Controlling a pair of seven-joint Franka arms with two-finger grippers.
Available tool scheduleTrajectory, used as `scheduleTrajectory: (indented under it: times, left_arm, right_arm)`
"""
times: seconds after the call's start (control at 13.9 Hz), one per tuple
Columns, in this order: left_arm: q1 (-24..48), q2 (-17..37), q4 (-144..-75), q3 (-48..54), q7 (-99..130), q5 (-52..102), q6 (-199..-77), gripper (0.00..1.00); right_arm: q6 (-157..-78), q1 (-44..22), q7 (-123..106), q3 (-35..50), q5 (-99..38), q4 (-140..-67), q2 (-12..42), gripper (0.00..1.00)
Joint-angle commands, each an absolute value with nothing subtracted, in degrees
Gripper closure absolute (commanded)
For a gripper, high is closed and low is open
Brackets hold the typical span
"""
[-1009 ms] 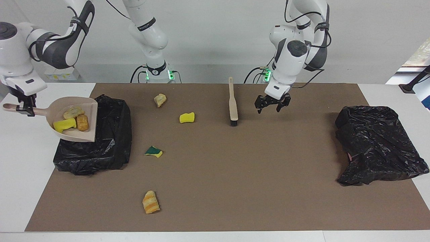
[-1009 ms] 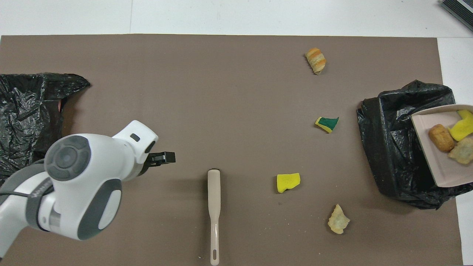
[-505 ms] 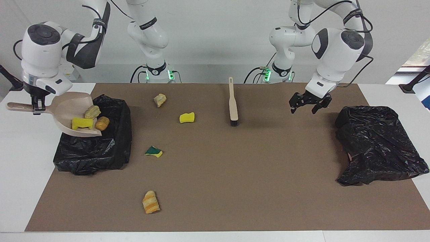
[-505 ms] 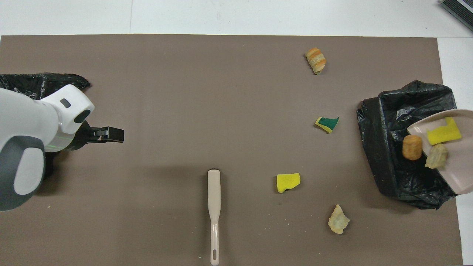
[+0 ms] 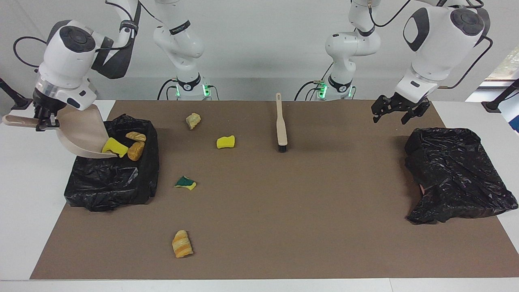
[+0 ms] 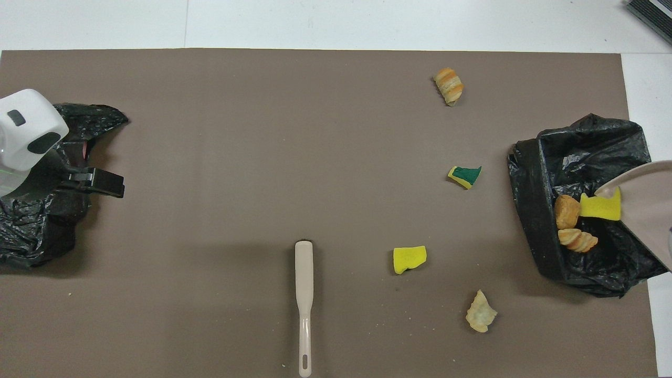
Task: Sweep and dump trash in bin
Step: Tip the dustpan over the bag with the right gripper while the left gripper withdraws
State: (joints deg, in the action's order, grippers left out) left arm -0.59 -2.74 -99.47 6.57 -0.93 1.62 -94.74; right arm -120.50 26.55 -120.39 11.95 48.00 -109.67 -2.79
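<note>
My right gripper (image 5: 42, 120) is shut on the handle of the beige dustpan (image 5: 81, 132), which tilts steeply over the black-lined bin (image 5: 111, 178). A yellow sponge bit (image 5: 114, 147) is still on its lip and two brown lumps (image 5: 136, 150) are in the bin (image 6: 541, 173). More trash lies on the mat: a tan lump (image 5: 193, 120), a yellow sponge (image 5: 225, 142), a green-yellow sponge (image 5: 185, 183) and a striped bread lump (image 5: 182, 243). My left gripper (image 5: 396, 112) hangs open and empty over the mat's edge toward the left arm's end.
The beige brush (image 5: 280, 125) lies on the brown mat between the arms, bristles pointing away from the robots. A second crumpled black bag (image 5: 454, 174) sits at the left arm's end, under my left gripper (image 6: 97, 181) in the overhead view.
The dustpan has tipped further and its two brown lumps have slid off into the bin, with the yellow sponge bit still on its lip. My left gripper has swung away from the brush toward the black bag at its end.
</note>
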Motion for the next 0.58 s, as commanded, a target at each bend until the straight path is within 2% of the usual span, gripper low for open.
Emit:
scheduleTrajectory:
  times: [0.0,0.29,0.5]
  left_arm:
    - [-2.19,-2.29,-98.52,7.03,-2.37,0.53,-93.51,0.00]
    - [-2.37,-2.11,-98.17,6.94,-1.93,0.44,-94.04,0.00]
    - [-2.29,-2.11,-98.17,6.94,-1.93,0.44,-94.04,0.00]
  right_arm:
    - [-118.05,24.36,-120.76,11.95,50.10,-111.01,-6.32,1.00]
    - [-112.87,22.94,-117.01,12.65,49.05,-108.47,-7.82,1.00]
    - [-105.40,19.52,-107.78,12.74,49.04,-106.97,-8.17,1.00]
